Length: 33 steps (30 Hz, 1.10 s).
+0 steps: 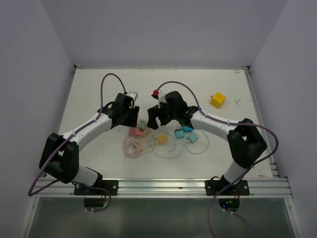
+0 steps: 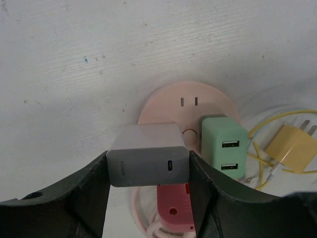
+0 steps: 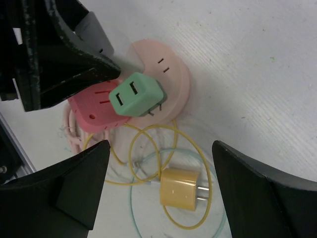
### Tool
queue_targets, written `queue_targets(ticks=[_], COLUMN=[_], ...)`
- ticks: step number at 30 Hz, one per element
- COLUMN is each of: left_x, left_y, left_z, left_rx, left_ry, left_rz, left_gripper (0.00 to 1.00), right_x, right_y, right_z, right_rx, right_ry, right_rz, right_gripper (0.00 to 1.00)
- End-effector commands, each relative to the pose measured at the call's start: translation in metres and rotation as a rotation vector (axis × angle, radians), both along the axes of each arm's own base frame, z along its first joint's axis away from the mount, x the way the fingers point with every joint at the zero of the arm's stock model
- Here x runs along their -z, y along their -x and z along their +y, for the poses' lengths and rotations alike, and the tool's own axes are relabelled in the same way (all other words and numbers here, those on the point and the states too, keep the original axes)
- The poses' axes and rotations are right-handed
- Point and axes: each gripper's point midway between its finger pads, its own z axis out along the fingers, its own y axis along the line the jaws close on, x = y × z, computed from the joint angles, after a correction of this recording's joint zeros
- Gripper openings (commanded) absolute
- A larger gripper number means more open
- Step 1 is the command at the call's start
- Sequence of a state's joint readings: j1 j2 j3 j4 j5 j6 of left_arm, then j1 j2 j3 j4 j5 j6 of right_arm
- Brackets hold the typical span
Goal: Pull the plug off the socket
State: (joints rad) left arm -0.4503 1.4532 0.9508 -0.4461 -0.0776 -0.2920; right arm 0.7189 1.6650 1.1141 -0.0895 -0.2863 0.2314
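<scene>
**Top view.** My left tool (image 1: 131, 119) and right tool (image 1: 158, 120) meet mid-bench over the pink socket (image 1: 134, 132). A green plug (image 1: 142, 124) stands on the socket. A yellow plug (image 1: 161, 139) and two teal plugs (image 1: 185, 135) lie loose with their cables just right of it, and a yellow block (image 1: 217, 100) sits far right. The white bench (image 1: 99, 89) is scuffed, walled by pale panels on three sides, with an aluminium rail (image 1: 158, 186) along its near edge.

**Left wrist.** The left tool is clamped on both sides of a grey plug (image 2: 148, 144) over the socket's near part. I cannot tell whether its pins are clear of the socket.

**Right wrist.** The right tool is spread wide, holds nothing and hangs above the yellow plug. The green plug leans on the socket's disc with its pins partly showing.

**Progress, as I judge it.** The grasp is made. The pull itself is either under way or not yet done. The right tool could steady the socket.
</scene>
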Motion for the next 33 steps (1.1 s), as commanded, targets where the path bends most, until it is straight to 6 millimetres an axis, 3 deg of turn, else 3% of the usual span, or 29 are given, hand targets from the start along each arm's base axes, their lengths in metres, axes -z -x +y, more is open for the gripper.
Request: queue_targets(ticks=[1,13,19,33], left_x=[-0.023,-0.012,-0.007,0.005], left_y=[-0.003,0.006,0.012,0.013], left_z=[-0.004,-0.018,-0.023,-0.018], left_rx=[0.069,0.137,0.153,0.126], left_ry=[0.009,0.058,0.077,0.044], left_rz=[-0.073,-0.005,0.040,0.103], left_gripper=[0.13,0.12,0.09,0.05], right_x=[-0.014,0.004,0.010,0.043], right_y=[-0.013,-0.012,-0.013,0.016], right_z=[0.019,0.056,0.064,0.049], right_rx=[-0.076,-0.191,-0.228,-0.269], right_ry=[-0.013,-0.044,-0.043,-0.029], right_rz=[-0.098,-0.193,-0.258,-0.220], right_gripper=[0.87,0.72,0.71,0.70])
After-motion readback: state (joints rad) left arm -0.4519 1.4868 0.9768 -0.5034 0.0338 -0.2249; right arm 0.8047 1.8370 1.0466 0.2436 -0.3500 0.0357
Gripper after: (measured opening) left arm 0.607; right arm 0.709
